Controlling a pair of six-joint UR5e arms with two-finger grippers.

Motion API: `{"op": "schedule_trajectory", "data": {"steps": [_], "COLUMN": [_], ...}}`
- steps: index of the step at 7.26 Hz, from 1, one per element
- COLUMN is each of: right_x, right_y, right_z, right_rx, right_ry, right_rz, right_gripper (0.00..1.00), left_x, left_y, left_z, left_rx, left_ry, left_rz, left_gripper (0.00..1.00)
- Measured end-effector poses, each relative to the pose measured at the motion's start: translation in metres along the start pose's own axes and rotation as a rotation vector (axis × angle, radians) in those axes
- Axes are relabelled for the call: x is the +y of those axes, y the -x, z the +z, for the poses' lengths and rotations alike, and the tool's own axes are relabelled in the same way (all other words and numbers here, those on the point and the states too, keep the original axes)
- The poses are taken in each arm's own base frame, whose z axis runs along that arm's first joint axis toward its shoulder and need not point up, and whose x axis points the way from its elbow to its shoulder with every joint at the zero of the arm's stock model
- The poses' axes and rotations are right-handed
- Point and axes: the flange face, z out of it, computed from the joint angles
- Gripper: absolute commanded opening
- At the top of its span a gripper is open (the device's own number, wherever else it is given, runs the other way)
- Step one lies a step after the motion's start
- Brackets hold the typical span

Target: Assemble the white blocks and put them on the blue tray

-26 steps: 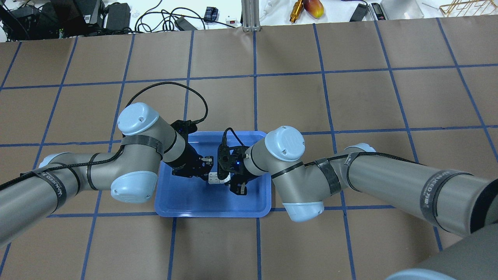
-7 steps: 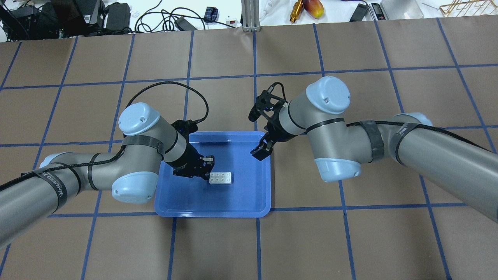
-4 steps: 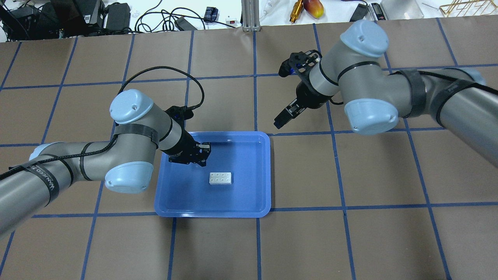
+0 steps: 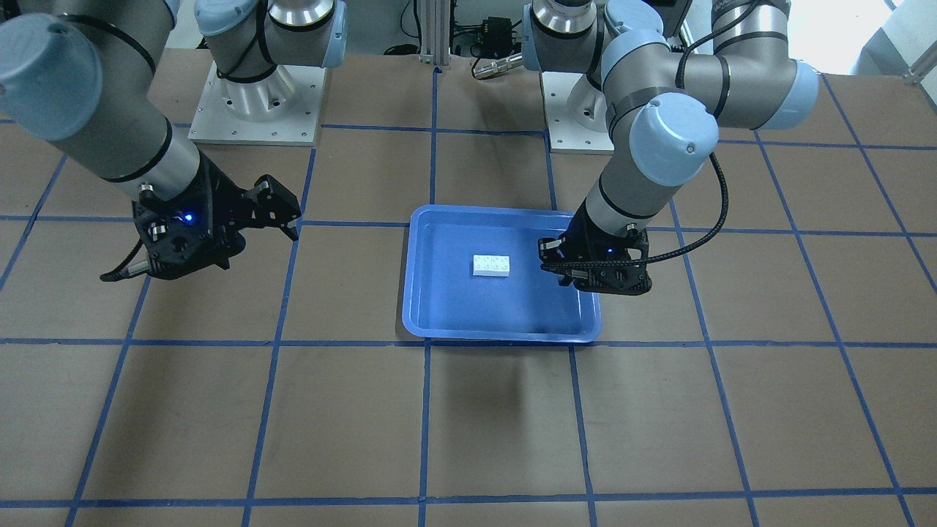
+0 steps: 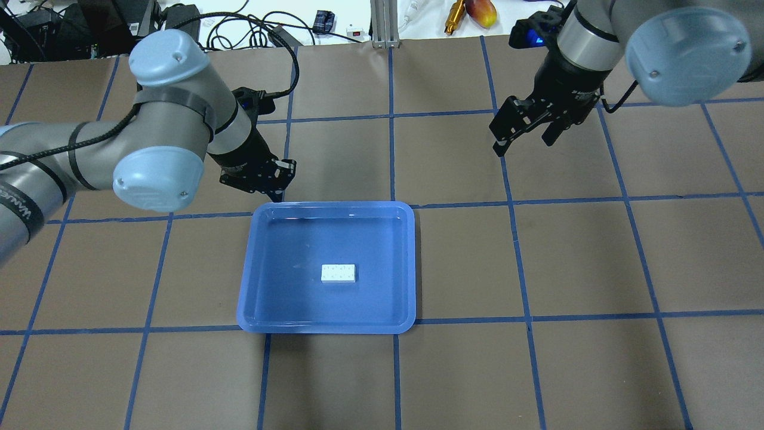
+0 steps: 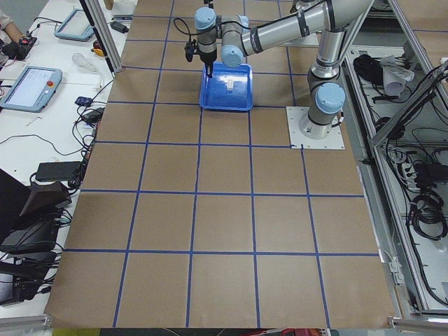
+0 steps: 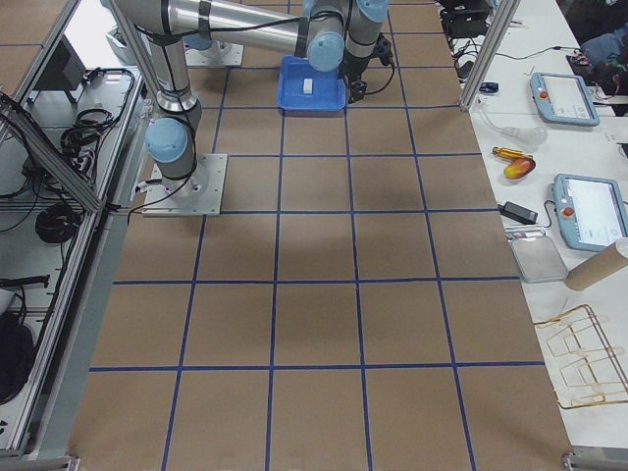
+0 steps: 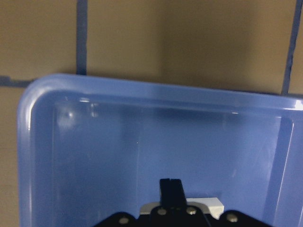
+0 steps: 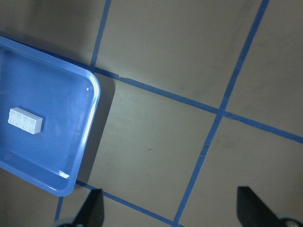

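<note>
The white block assembly (image 5: 338,273) lies flat in the middle of the blue tray (image 5: 286,251); it also shows in the front view (image 4: 491,265) on the tray (image 4: 454,307). My left gripper (image 5: 282,185) hovers by the tray's far left corner, shut and empty. In the left wrist view its fingers (image 8: 171,187) stand together over the tray (image 8: 94,142), with the block (image 8: 210,204) partly hidden behind them. My right gripper (image 5: 522,145) is open and empty, high over the table beyond the tray's far right. Its wrist view shows the tray (image 9: 71,142) and block (image 9: 25,120).
The brown table has a blue tape grid. Cables, power supplies, a brass part (image 5: 455,15) and a red-yellow fruit (image 5: 481,12) lie beyond the far edge. Teach pendants (image 7: 564,98) sit on the side bench. Both arm bases (image 4: 256,110) stand behind the tray.
The right gripper let go of the block and both arms pulled up and away toward the far side. The block stays flat in the tray.
</note>
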Motion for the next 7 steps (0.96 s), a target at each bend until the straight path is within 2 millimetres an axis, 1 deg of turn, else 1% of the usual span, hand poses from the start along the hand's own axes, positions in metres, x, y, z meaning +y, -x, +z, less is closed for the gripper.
{"op": "schedule_trajectory", "data": {"steps": [1,2,3,4,5,6,7], "right_x": [0.009,0.014,0.017,0.021,0.023,0.026,0.029], "right_y": [0.000,0.000,-0.002,-0.004,-0.002,0.002,0.006], "right_z": [-0.014,-0.019,-0.018,-0.018,-0.023,-0.028,-0.033], "right_rx": [0.010,0.016,0.035,0.071,0.111,0.142,0.157], "right_ry": [-0.014,-0.020,-0.011,-0.001,-0.003,-0.012,-0.018], "right_rz": [0.057,0.101,0.139,0.234,0.351,0.421,0.449], "right_gripper": [1.00,1.00,1.00,1.00,1.00,1.00,1.00], "left_x": [-0.007,-0.007,0.000,0.010,0.021,0.029,0.033], "left_y": [0.006,0.012,0.015,0.014,0.013,0.011,0.011], "left_z": [-0.029,-0.056,-0.079,-0.100,-0.117,-0.128,-0.133], "left_rx": [-0.040,-0.066,-0.077,-0.082,-0.086,-0.087,-0.085], "left_ry": [0.005,0.018,0.028,0.014,-0.008,-0.024,-0.034], "left_rz": [0.058,0.098,0.116,0.123,0.126,0.127,0.127], "left_gripper": [0.12,0.23,0.72,1.00,1.00,1.00,1.00]}}
